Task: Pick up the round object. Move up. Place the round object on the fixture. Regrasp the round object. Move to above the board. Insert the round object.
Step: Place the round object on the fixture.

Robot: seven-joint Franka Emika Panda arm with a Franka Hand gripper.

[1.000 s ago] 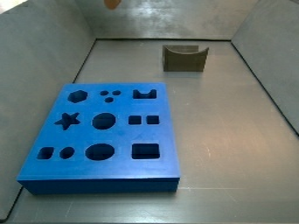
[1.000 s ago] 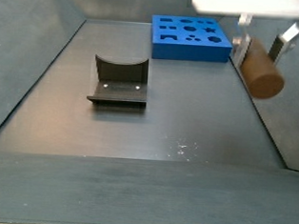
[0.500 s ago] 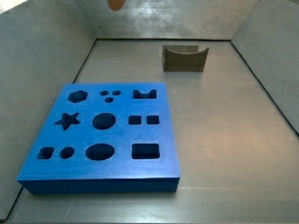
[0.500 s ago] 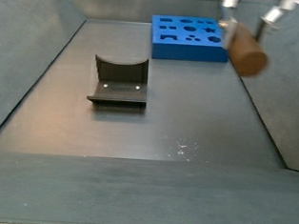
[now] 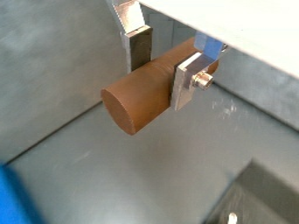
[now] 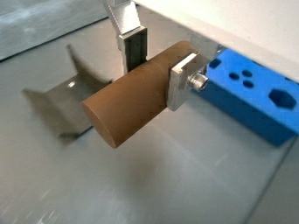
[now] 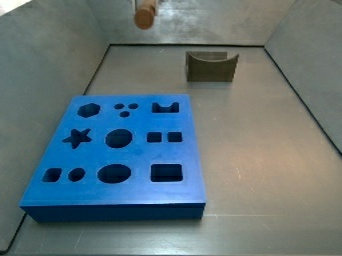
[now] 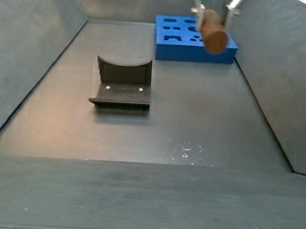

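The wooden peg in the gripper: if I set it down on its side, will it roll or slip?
Probably rolls: the peg is a smooth cylinder. The fixture has a notched top that should cradle it. It looks rigid, and the gripper clamps only its middle, so it may pivot.

No text, label, brand, number or sign can be read in any view. The round object (image 5: 146,87) clamped between the plates of the tool (image 5: 163,72) is plain brown with no marking. The blue board (image 6: 251,92) beyond the tool and the fixture (image 8: 121,83) below and to its side are equally unmarked.
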